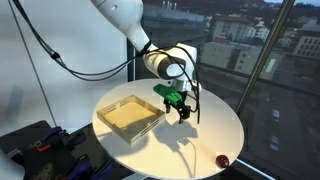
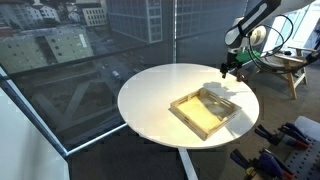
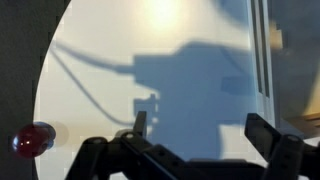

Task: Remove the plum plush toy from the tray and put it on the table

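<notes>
- Tray: sits on the left part of the table; no toy inside.
- Gripper: hangs beside the tray's right rim, jaws wide, holding nothing.
- Plum toy: lies near the table's right edge; task appears complete.

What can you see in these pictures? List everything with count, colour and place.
table: one, white, round, beside the windows
tray: one, pale yellow, on the table
plum toy: one, dark reddish-purple, on the table near its edge, outside the tray
windows: several panes, city buildings behind them
wooden stand: one, light brown, behind the table
cables: a few, black, hanging from the arm
arm: one, white, reaching over the table
gripper: one, black with a green part, open, above the table beside the tray
</notes>
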### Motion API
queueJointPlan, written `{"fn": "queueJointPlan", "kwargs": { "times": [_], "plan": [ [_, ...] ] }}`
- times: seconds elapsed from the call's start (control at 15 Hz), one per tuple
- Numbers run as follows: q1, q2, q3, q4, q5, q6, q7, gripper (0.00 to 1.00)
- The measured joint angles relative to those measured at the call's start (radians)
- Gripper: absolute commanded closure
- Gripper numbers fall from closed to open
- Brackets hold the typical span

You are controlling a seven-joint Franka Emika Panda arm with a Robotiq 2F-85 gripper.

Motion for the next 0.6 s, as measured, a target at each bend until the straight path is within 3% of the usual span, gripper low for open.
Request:
{"fn": "queueJointPlan", "kwargs": {
  "times": [0.6],
  "plan": [
    [0.037, -0.109, 0.001, -0.080, 0.000, -0.037, -0.032, 0.00]
  ]
}}
